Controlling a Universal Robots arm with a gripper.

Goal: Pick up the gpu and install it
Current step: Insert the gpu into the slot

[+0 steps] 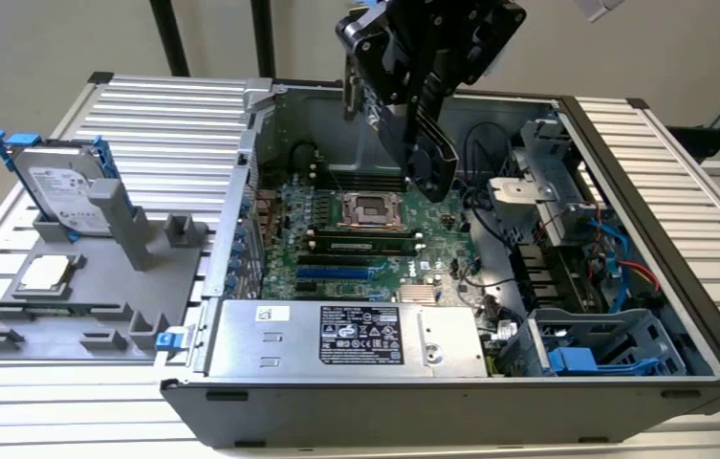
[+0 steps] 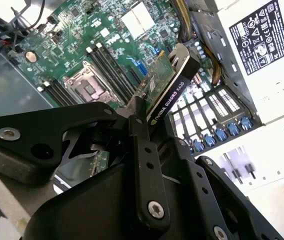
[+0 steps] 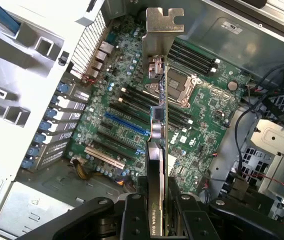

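Note:
My gripper (image 1: 419,91) hangs over the open computer case (image 1: 615,153) and is shut on the gpu (image 1: 426,143). The card is held on edge, above the green motherboard (image 1: 360,239). In the second wrist view the gpu (image 2: 169,90) shows its black cooler edge and green board, clamped between the black fingers (image 2: 141,145). In the first wrist view the gpu (image 3: 157,150) is seen edge-on, its silver end bracket (image 3: 164,30) pointing away from the gripper (image 3: 156,212). It hovers over the blue expansion slot (image 3: 127,125) and touches nothing on the board.
A silver hard drive in a blue frame (image 1: 66,191) stands on a grey fixture (image 1: 104,287) at the exterior view's left, with a square CPU chip (image 1: 47,274) beside it. Inside the case sit the power supply (image 1: 347,335), a drive cage (image 1: 602,349) and loose cables (image 1: 488,153).

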